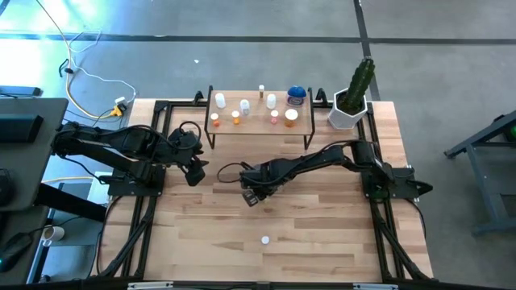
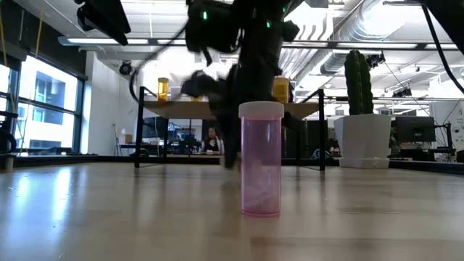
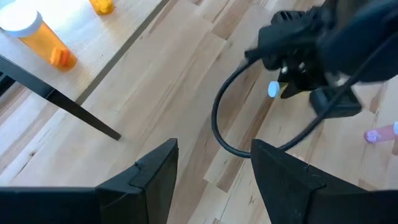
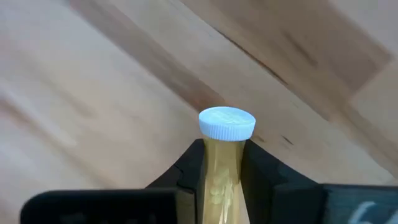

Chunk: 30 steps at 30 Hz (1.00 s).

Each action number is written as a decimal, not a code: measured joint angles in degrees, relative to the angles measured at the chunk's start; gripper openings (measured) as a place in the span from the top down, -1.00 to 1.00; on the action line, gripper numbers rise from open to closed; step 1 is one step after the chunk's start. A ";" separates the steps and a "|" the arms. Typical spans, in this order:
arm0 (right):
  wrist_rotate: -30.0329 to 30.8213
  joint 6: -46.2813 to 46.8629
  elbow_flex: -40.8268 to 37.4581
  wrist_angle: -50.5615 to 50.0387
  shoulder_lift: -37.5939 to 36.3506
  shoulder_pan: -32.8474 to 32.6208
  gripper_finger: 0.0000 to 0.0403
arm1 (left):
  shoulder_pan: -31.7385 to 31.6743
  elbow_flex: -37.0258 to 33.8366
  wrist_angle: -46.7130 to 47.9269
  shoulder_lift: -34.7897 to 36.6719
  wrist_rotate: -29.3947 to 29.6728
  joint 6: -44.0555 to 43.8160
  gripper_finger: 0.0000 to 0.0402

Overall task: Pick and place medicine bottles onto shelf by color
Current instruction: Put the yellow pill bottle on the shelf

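Standing nearest the low camera: pink bottle (image 2: 261, 159), white-capped, upright on the table (image 1: 322, 242), well apart from everything else. Clenching around an amber bottle (image 4: 224, 168), right gripper (image 4: 219, 163) at mid-table, in front of the shelf (image 1: 258, 122); pressing on the body just below the white cap, one finger on each side. Waiting beside the shelf's left end, left gripper (image 3: 211, 171), jaws standing apart and holding nothing. Sitting already on the shelf: several white, orange and pinkish bottles plus a blue jar (image 1: 297, 94). Judging by look: light, stiff plastic, smooth and round, so probably slippery and prone to twisting or tipping if squeezed off-centre. Gripping best across the body just under the cap, keeping it upright while carrying toward the orange ones.
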<state>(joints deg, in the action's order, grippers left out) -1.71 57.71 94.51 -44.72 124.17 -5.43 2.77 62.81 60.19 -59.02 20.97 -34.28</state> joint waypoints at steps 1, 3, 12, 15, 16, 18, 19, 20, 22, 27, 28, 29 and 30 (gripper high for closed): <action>0.46 -0.45 0.42 0.13 -0.71 0.00 0.71 | 0.01 0.00 0.00 0.00 -0.32 0.00 0.04; 1.67 -1.37 1.30 0.09 -2.16 0.00 0.71 | 0.01 0.00 -0.02 0.00 -0.87 0.02 0.04; 8.21 -7.23 9.50 -1.93 -6.97 0.59 0.71 | -2.63 1.24 -0.01 0.24 -2.08 0.07 0.04; 11.57 -10.43 14.18 -4.53 -7.51 1.32 0.71 | -4.33 2.75 -0.01 0.53 -3.17 1.58 0.04; 12.59 -11.80 16.13 -5.30 -7.51 1.73 0.71 | -4.88 3.43 -0.03 0.66 -3.28 2.05 0.04; 13.58 -14.70 19.58 -6.87 -7.66 2.77 0.71 | -5.94 4.79 -0.10 0.95 -3.73 2.94 0.04; 13.63 -15.91 20.78 -6.90 -7.70 3.44 0.71 | -6.48 5.45 -0.11 0.96 -4.00 3.33 0.04; 13.73 -16.89 21.94 -6.77 -7.71 4.11 0.71 | -6.98 6.05 -0.13 1.07 -4.22 3.78 0.04; 14.78 -19.09 24.58 -7.47 -7.62 5.45 0.71 | -7.87 7.33 -0.14 1.33 -4.32 4.70 0.04; 15.24 -24.93 30.90 -7.07 -7.66 8.76 0.71 | -10.43 9.24 -0.16 2.04 -4.44 6.92 0.04; 15.22 -26.12 32.03 -7.18 -7.64 9.35 0.71 | -10.89 9.40 -0.16 2.12 -4.52 7.10 0.04; 15.12 -27.38 33.27 -7.11 -7.62 9.95 0.71 | -11.42 9.42 -0.16 2.21 -4.76 7.63 0.04; 14.92 -28.48 34.55 -6.85 -7.62 10.52 0.71 | -12.07 9.42 -0.32 2.34 -5.19 8.36 0.04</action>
<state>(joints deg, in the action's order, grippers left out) 13.21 29.23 129.06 -51.57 116.55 5.08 -9.30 72.23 59.88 -56.68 15.78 -25.93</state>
